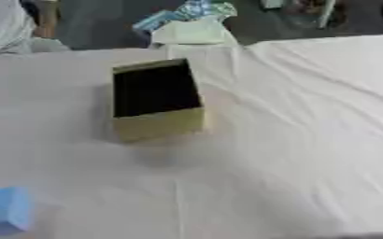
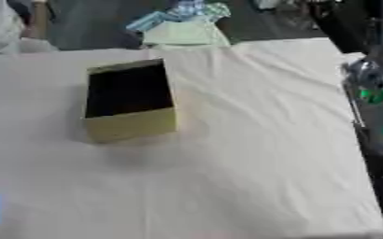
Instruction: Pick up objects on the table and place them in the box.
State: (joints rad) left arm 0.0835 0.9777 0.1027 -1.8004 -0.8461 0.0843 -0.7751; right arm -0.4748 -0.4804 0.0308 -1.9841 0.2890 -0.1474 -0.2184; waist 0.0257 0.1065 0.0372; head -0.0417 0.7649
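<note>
An open cardboard box with a dark inside stands upright on the white cloth, left of the middle. Nothing can be made out inside it. A light blue block lies at the cloth's near left corner, well apart from the box. In the right eye view part of my right arm, black with a silver joint and green lights, runs down the right edge beside the table. My left hand does not show in either view.
The table is covered by a wrinkled white cloth. Beyond its far edge lies a pale green and teal bundle. A person in white is at the far left corner.
</note>
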